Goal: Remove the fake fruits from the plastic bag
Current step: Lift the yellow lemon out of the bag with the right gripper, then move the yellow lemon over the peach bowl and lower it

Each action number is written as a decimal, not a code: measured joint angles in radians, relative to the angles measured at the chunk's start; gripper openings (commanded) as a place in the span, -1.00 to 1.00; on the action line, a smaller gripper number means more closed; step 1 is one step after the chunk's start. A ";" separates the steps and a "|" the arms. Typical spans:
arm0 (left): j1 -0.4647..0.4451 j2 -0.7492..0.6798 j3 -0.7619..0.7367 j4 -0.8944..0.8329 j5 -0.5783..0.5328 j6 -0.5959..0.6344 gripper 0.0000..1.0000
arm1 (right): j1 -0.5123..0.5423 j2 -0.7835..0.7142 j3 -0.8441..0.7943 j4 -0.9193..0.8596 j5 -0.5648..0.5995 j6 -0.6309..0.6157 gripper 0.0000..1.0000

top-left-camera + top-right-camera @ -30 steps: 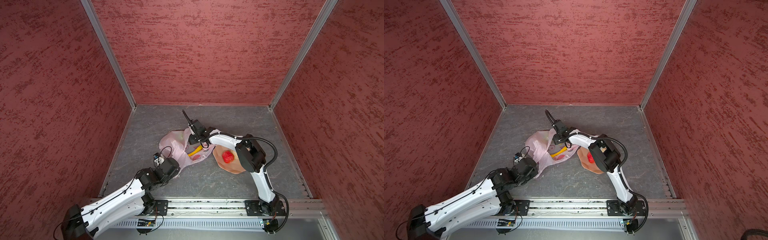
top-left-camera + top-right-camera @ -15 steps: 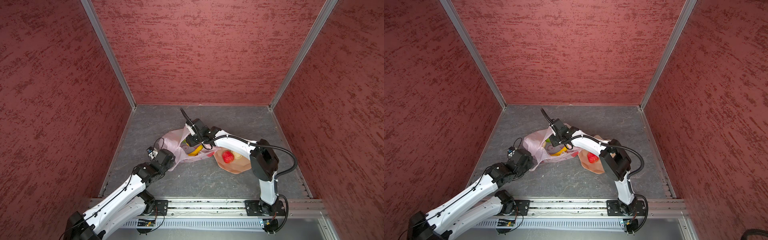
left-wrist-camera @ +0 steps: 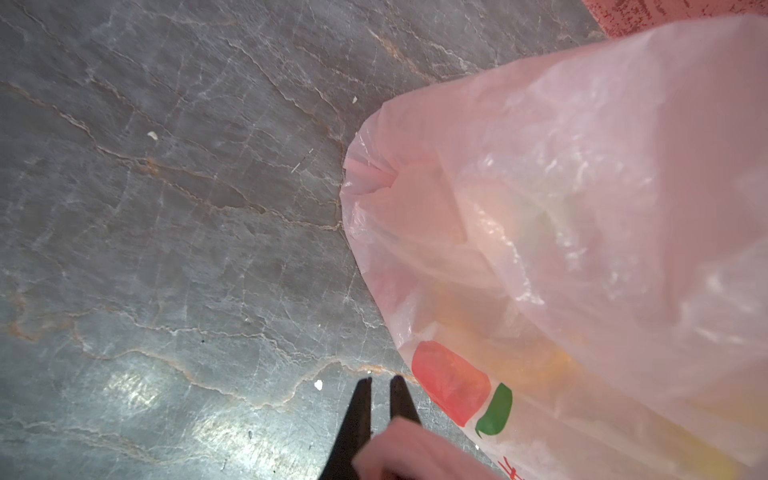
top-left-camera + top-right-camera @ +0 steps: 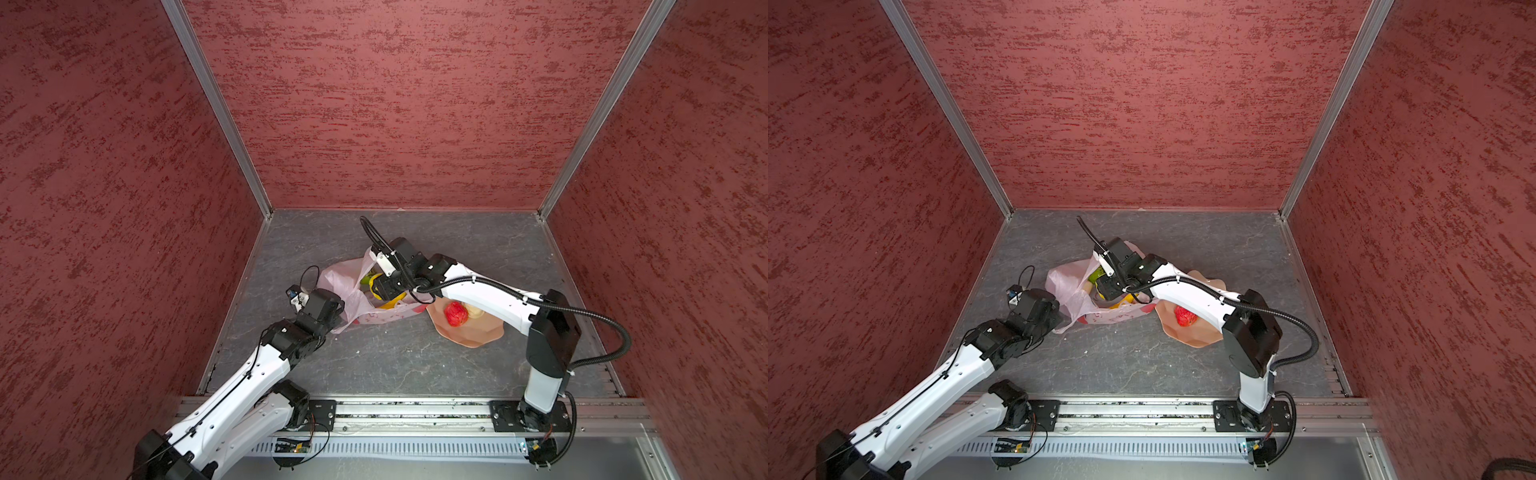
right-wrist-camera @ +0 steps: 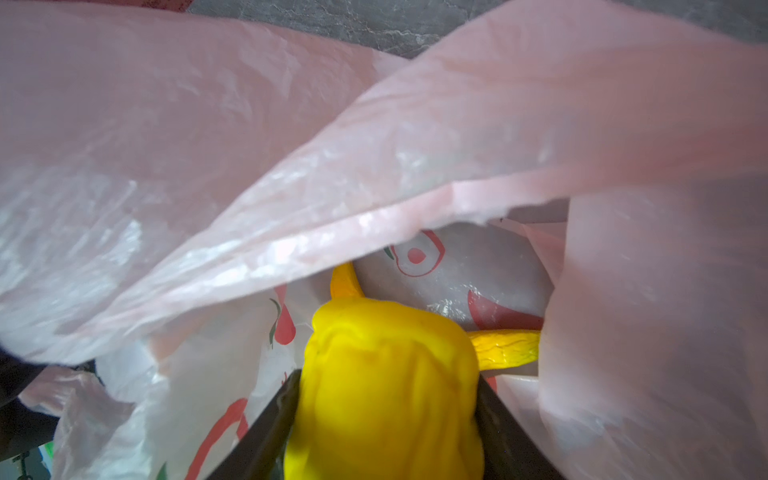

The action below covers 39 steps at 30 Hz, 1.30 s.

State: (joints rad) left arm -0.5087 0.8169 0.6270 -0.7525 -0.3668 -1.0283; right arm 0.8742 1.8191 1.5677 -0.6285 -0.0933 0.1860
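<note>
The pink plastic bag (image 4: 355,297) (image 4: 1067,286) lies on the grey floor with its mouth open. My left gripper (image 3: 380,380) is shut on a strip of the bag's plastic at the bag's near-left corner. My right gripper (image 5: 388,374) reaches inside the bag (image 5: 374,137), its fingers pressed on both sides of a yellow fake fruit (image 5: 386,399). A yellow banana (image 5: 505,349) lies just in front of it. A green fruit (image 4: 368,275) (image 4: 1096,274) shows in the bag's mouth. A red fruit (image 4: 456,313) (image 4: 1185,316) and a pale beige lump (image 4: 473,309) sit in the peach bowl (image 4: 469,336).
The peach bowl (image 4: 1196,338) stands right of the bag, partly under my right forearm. Red textured walls close off the left, back and right. A metal rail (image 4: 415,409) runs along the front edge. Bare grey floor (image 3: 166,208) lies left of the bag.
My left gripper has pulled the bag's plastic away to the left, widening the mouth. My right gripper has closed round the yellow fruit and lifted it.
</note>
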 measured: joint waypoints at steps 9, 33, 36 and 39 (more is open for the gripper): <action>0.039 -0.041 0.003 -0.009 -0.001 0.016 -0.74 | 0.002 -0.144 0.013 -0.064 0.004 -0.006 -0.08; 0.051 -0.126 -0.015 -0.037 0.026 0.054 -0.72 | -0.330 -0.349 -0.042 -0.040 0.225 -0.006 -0.06; 0.058 -0.115 -0.015 -0.037 0.028 0.066 -0.72 | -0.399 -0.402 -0.194 -0.021 0.229 0.027 -0.06; 0.063 -0.103 -0.015 -0.038 0.032 0.077 -0.72 | -0.441 -0.420 -0.308 0.008 0.229 0.058 -0.07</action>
State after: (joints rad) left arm -0.4458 0.7143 0.6117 -0.7902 -0.3351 -0.9512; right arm 0.4332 1.3994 1.2594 -0.6205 0.1360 0.2443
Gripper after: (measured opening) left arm 0.139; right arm 0.561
